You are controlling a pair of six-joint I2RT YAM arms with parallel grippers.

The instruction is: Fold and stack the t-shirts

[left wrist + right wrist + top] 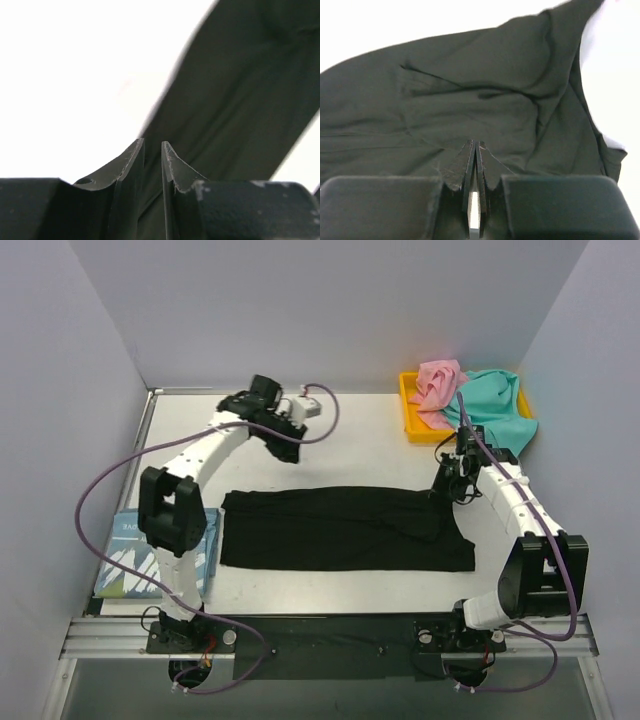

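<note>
A black t-shirt [340, 530] lies folded into a long flat band across the middle of the table. It also shows in the left wrist view [240, 100] and the right wrist view [470, 90]. My left gripper [290, 448] [152, 145] hangs above the table behind the shirt, its jaws a narrow gap apart and empty. My right gripper [447, 485] [476, 144] is shut at the shirt's far right corner, with no cloth visible between its tips. A light blue printed item [125, 555] lies flat at the near left. Pink [438, 380] and teal [495, 405] t-shirts lie crumpled at the back right.
The pink and teal shirts sit in a yellow tray [407, 400] at the back right, with the teal one spilling over its right side. Grey walls close in the table on the left, back and right. A metal rail [320, 635] runs along the near edge.
</note>
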